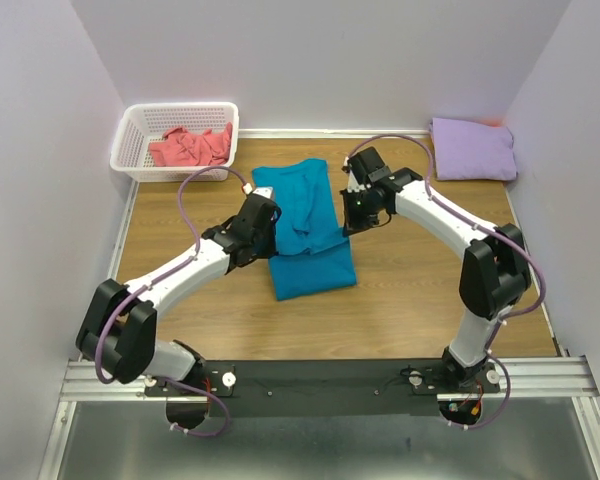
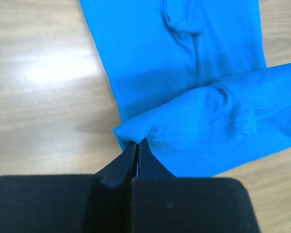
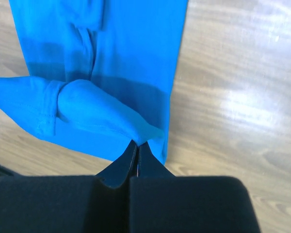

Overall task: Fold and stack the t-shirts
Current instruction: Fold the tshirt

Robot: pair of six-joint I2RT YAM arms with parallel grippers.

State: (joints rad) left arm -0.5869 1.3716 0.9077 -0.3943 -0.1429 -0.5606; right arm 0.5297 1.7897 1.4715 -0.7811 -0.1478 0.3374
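Note:
The teal-blue t-shirt (image 1: 305,225) lies lengthwise on the table's middle, folded into a narrow strip. My left gripper (image 1: 263,213) is shut on its left edge; the left wrist view shows the pinched hem corner (image 2: 136,138) lifted and drawn over the cloth. My right gripper (image 1: 356,212) is shut on its right edge, with the pinched fold (image 3: 140,136) lifted above the flat part. The pale lavender t-shirt (image 1: 471,149) lies folded at the far right. The coral-pink t-shirt (image 1: 190,147) lies crumpled in the basket.
The white lattice basket (image 1: 130,140) stands at the far left corner. Purple walls close in the table at the left, back and right. Bare wood shows on both sides of the teal shirt.

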